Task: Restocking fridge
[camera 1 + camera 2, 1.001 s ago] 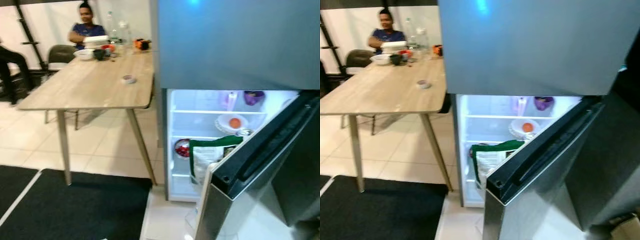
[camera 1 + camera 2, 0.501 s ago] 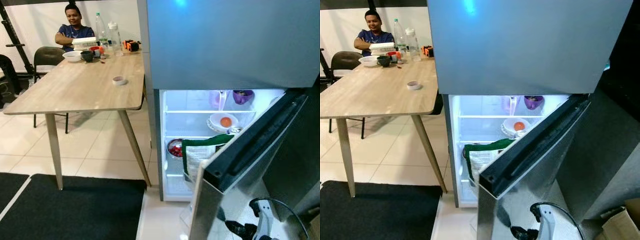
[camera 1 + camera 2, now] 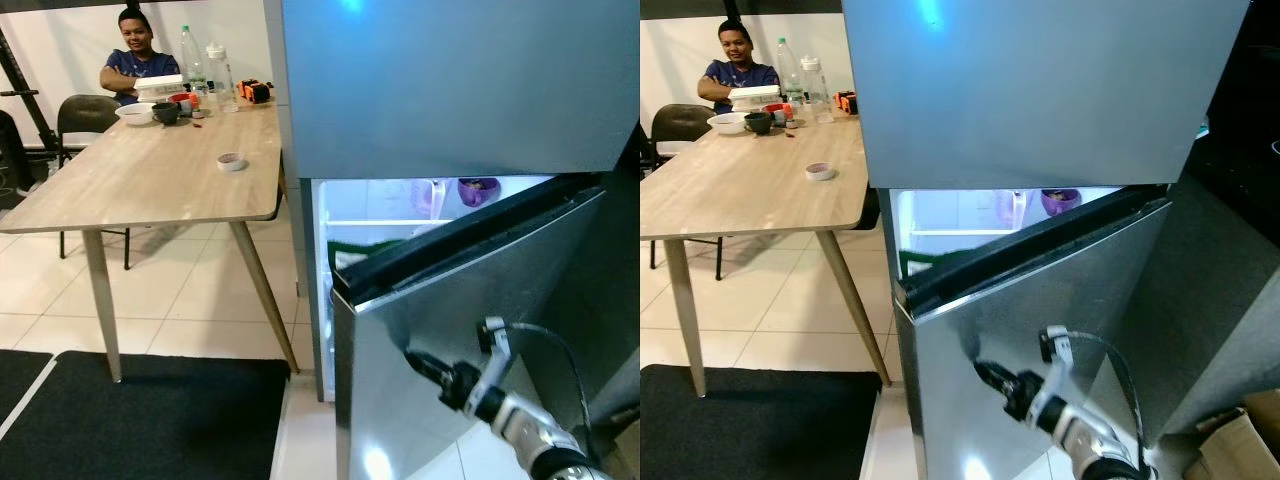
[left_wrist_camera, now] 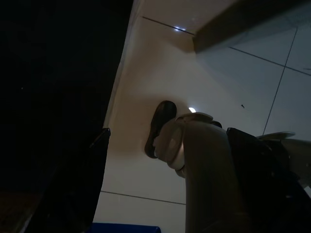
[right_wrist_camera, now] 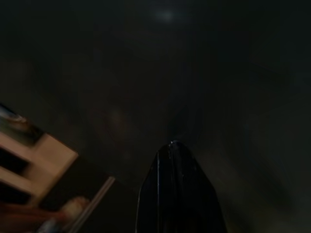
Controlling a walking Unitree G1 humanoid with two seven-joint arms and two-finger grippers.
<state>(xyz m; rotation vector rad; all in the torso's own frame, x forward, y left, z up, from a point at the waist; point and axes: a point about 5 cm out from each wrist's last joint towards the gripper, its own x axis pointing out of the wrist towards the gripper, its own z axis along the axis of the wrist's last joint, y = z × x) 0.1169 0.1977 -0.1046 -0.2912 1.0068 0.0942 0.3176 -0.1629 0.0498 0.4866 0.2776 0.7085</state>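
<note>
I have the right end effector (image 3: pixel 980 372) set against the steel front of the fridge door (image 3: pixel 470 300), fingers pressed together as the right wrist view shows them against a dark panel. The door stands only part open, a lit gap at its top edge showing a purple bowl (image 3: pixel 479 188) and a green bag (image 3: pixel 352 248) on the shelves, so I judge the stocking done and only the closing left. The left wrist view shows floor tiles and the robot's own leg; I cannot tell that end effector's state.
</note>
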